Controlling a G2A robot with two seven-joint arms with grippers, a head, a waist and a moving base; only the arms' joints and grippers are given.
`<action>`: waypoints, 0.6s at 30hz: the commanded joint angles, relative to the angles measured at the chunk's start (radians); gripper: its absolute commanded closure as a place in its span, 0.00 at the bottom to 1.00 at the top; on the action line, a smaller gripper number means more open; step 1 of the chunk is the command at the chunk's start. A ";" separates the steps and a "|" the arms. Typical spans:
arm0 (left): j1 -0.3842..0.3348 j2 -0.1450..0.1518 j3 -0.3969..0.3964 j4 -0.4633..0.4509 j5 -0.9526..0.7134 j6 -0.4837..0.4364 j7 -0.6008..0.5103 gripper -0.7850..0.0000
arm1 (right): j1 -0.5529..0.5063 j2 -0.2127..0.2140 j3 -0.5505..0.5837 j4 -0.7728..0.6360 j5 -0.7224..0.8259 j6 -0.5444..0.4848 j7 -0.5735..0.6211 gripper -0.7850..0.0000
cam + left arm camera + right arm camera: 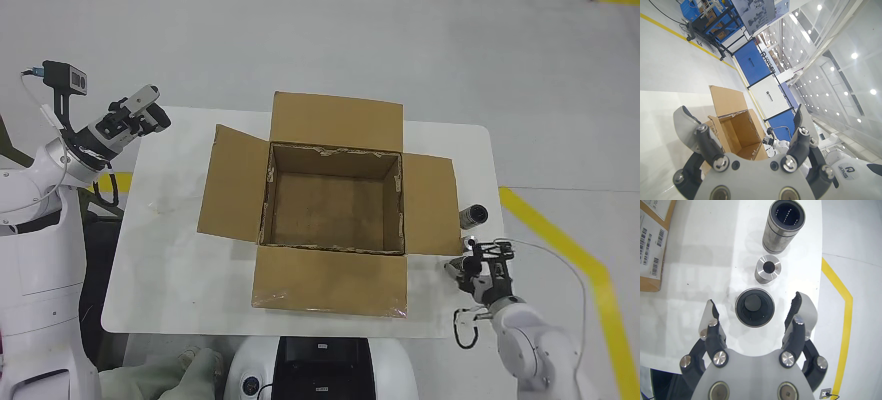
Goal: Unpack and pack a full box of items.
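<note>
The box [330,285] sits open and empty in the middle of the table [170,280], so unpacking looks done. Three metal cylinders [768,271] stand beside its right flap, and repacking seems not yet begun. The right gripper [755,303] hangs spread above the nearest cylinder [755,313], grasping nothing. The left gripper [743,111], also spread and empty, is at the table's far left corner.

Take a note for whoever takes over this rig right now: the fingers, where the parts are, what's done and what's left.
Left gripper: fingers open, empty, held up near a table corner, pointing toward the box.
Right gripper: fingers open, empty, one on either side of the wide ring, not touching it.
Box: middle of the table, flaps open, nothing inside.
Parts: wide ring, small steel cylinder and tall metal sleeve stand upright in a row near the table's edge, beside the box.
Done: unpacking looks finished.
Left: put all three parts back in the box, probably the ring first.
</note>
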 commanded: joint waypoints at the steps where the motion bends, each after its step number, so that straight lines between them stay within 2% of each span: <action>1: 0.000 0.000 0.000 0.000 0.000 0.000 0.000 0.00 | -0.010 0.001 0.008 -0.031 -0.006 0.001 0.004 0.00; 9: 0.000 0.000 0.000 0.000 0.000 0.000 0.000 0.00 | -0.081 0.003 0.058 -0.208 -0.019 0.025 0.040 0.00; 18: 0.000 0.000 0.000 0.000 0.000 0.000 0.000 0.00 | -0.157 0.002 0.077 -0.277 -0.014 0.001 0.050 0.00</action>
